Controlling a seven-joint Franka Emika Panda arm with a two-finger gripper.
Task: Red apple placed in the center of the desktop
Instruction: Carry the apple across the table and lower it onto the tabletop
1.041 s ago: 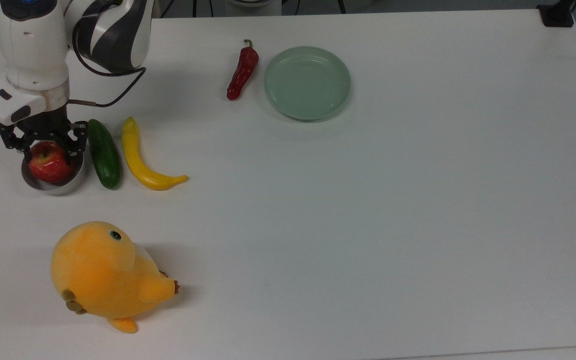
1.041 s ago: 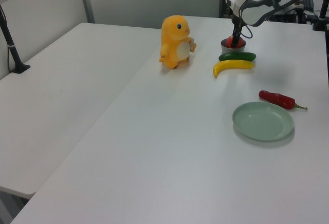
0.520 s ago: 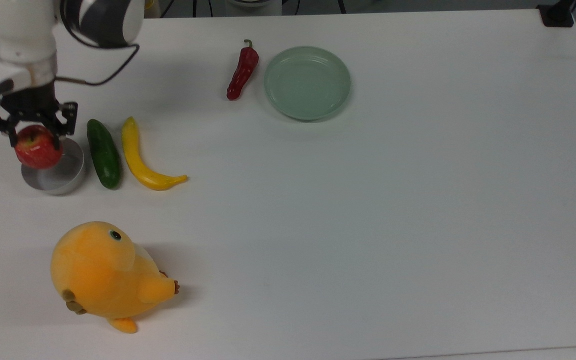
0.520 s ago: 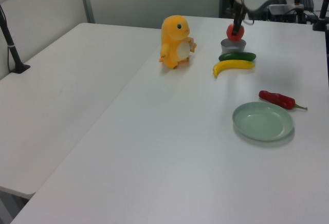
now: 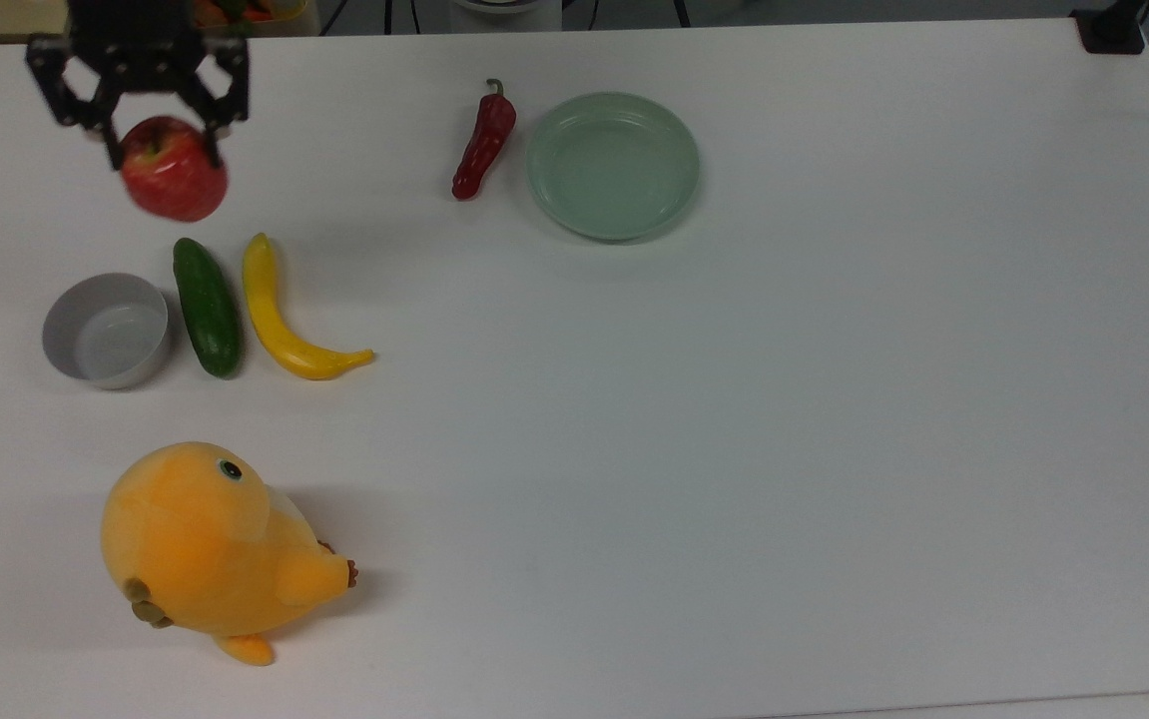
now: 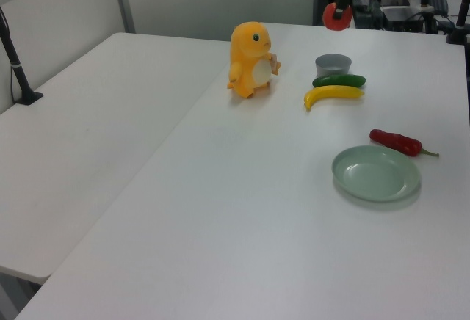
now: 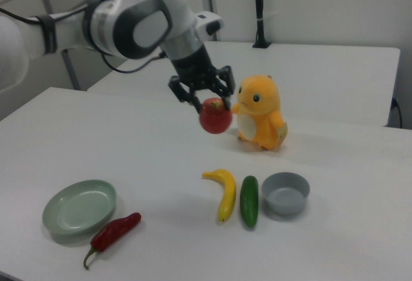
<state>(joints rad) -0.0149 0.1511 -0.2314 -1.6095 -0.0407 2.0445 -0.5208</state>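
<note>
Gripper: the black two-finger gripper [image 5: 163, 150] is clamped on the red apple [image 5: 175, 170], fingers [image 7: 226, 104] pressing its sides from above.
Red apple: it hangs in the air, clear of the desktop [image 5: 734, 449]; in the right view [image 7: 215, 116] it sits well above the produce row, in front of the plush toy [image 7: 259, 112].
Apple's place: at about 10 o'clock in the top view, far from the table's middle; in the left view [image 6: 337, 16] it appears near 1 o'clock, and the fingers there are hard to make out.
Grey bowl: the bowl [image 5: 106, 330] stands at 9 o'clock in the top view, with nothing in it, below the apple in the picture.
Cucumber: the cucumber [image 5: 206, 307] lies just beside the bowl, on the top view's right of it.
Banana: the banana [image 5: 286, 319] lies just beside the cucumber, farther to the top view's right.
Chili pepper: the chili pepper [image 5: 483, 144] lies near 12 o'clock, close to the green plate [image 5: 613, 165].
Plush toy: it rests at about 7 o'clock in the top view.
</note>
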